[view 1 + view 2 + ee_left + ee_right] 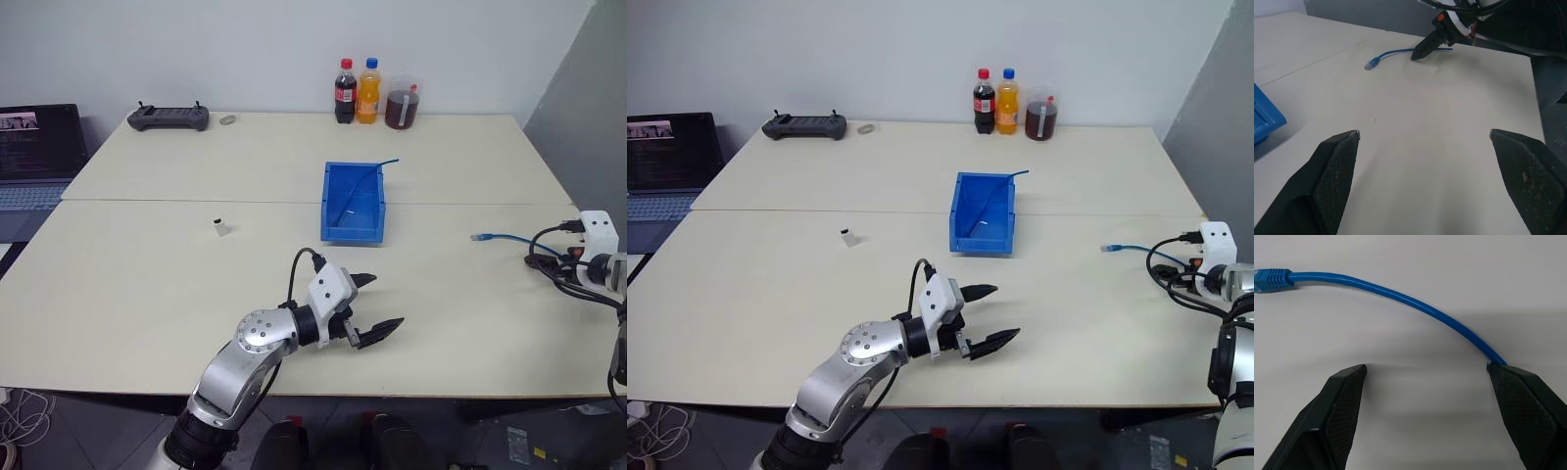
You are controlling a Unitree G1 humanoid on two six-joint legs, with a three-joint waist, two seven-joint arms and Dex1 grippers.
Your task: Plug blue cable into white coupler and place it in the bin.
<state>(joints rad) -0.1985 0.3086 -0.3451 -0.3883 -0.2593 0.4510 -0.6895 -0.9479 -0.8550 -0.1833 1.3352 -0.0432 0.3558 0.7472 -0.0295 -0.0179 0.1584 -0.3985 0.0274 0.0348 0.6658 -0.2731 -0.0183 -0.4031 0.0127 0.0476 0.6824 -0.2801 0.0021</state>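
The blue cable (1400, 296) lies on the table near its right edge, its plug (477, 237) pointing toward the bin. My right gripper (1425, 366) hovers open just over it. The cord curves between the fingers and runs under the tip of one finger (1518, 391); nothing is gripped. The white coupler (220, 229) stands alone on the table, left of the bin. The bin (338, 233) sits mid-table with a second thin blue cord (364, 186) inside, one end poking over its back rim. My left gripper (388, 300) is open and empty, in front of the bin.
At the table's back edge stand two soda bottles (357, 92) and a jug of dark liquid (402, 104). A black controller (168, 117) and a small grey round object (227, 119) lie at the back left. A laptop (34, 157) sits off the table's left side.
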